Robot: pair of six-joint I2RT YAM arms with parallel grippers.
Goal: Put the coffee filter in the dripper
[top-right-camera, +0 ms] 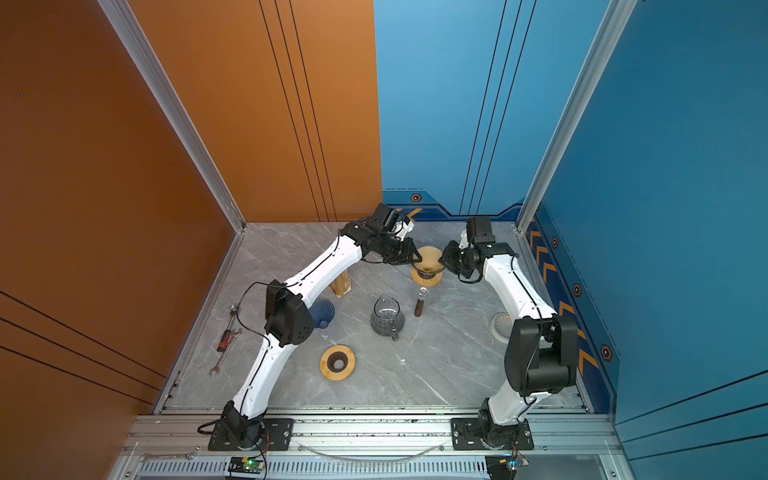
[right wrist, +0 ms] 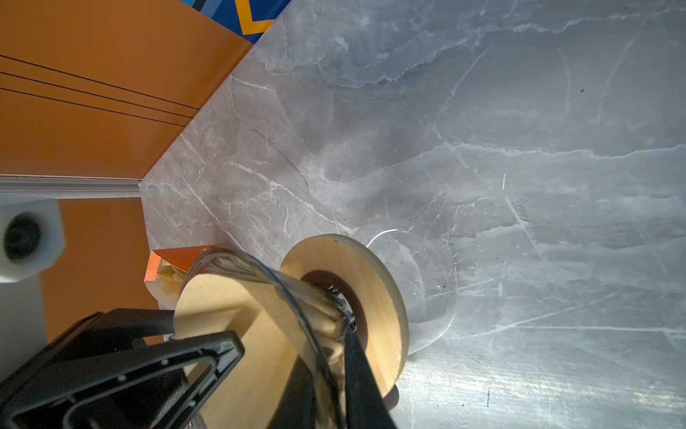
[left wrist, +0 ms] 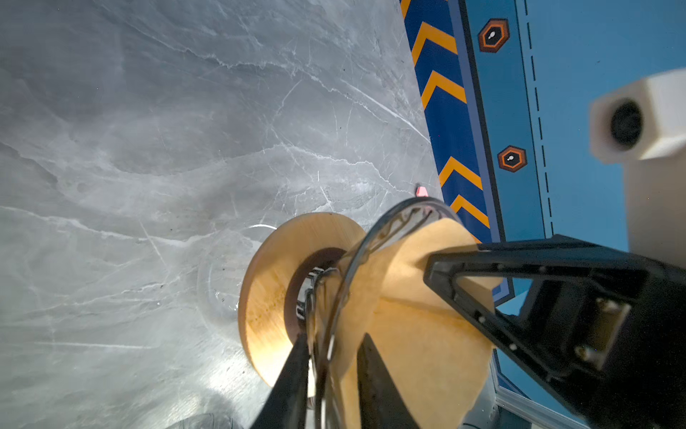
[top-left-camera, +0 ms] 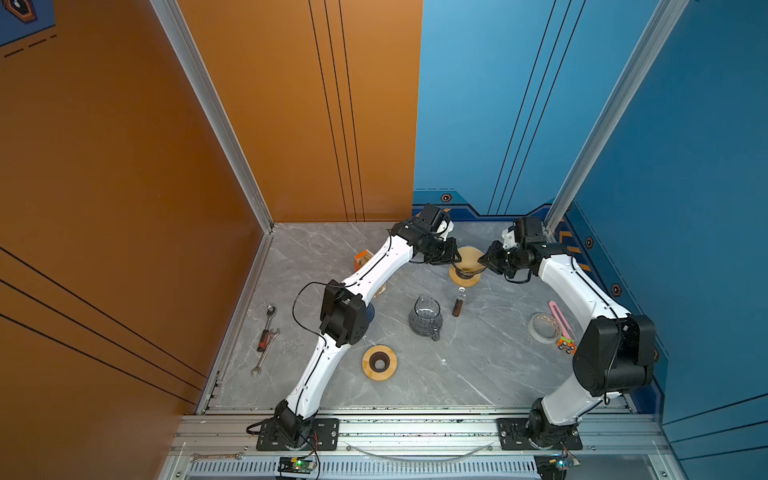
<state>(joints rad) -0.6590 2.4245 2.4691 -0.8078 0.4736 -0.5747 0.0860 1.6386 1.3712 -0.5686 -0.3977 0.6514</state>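
The dripper (top-left-camera: 466,272), a clear glass cone on a wooden ring base (left wrist: 267,297), stands near the back wall in both top views. The tan coffee filter (top-left-camera: 469,254) sits opened inside the cone, its paper (left wrist: 427,334) rising above the glass rim. My left gripper (top-left-camera: 456,261) pinches the cone's left side, one finger outside the glass and one on the paper inside (left wrist: 334,336). My right gripper (top-left-camera: 482,259) does the same on the opposite side (right wrist: 324,345), shut on paper and glass wall. The filter's tip is hidden in the cone.
A glass server (top-left-camera: 424,318), a small brown bottle (top-left-camera: 458,305) and a spare wooden ring (top-left-camera: 379,363) lie in front of the dripper. The filter box (top-left-camera: 363,259) and a blue dripper (top-right-camera: 322,311) are at left, wrenches (top-left-camera: 266,332) farther left. Tape roll (top-left-camera: 544,327) at right.
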